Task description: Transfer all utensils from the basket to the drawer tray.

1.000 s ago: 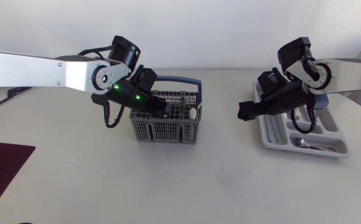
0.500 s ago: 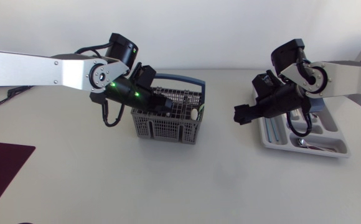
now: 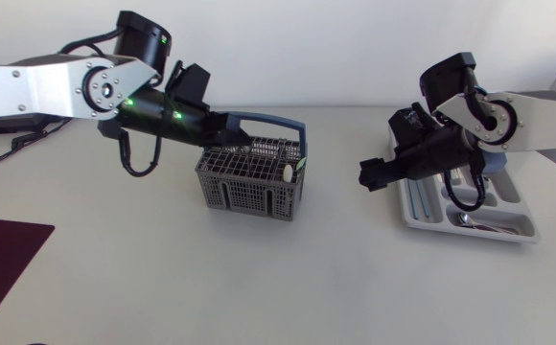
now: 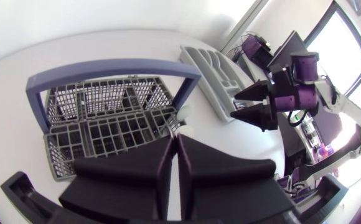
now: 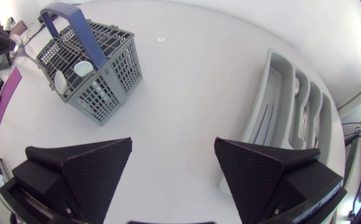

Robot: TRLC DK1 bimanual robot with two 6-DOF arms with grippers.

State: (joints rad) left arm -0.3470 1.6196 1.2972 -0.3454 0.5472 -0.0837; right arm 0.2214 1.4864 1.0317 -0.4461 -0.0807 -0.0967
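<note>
While right jaws gape beside the tray (image 3: pixel 414 217), left jaws pinch a silver utensil (image 5: pixel 23 56) slanting toward the basket (image 3: pixel 249 196).

One basket (image 3: pixel 246 196), one drawer tray (image 3: pixel 415 219), two tools (image 3: pixel 249 147) (image 3: pixel 367 176)

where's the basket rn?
Head view, left of centre on the table: the basket sits with the left claw over its rear rim, well apart from the drawer tray on the right.

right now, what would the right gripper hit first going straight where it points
Probably bare table, all that shows between the open fingers of the right gripper; the basket lies beyond, to one side. Depth unclear.
</note>
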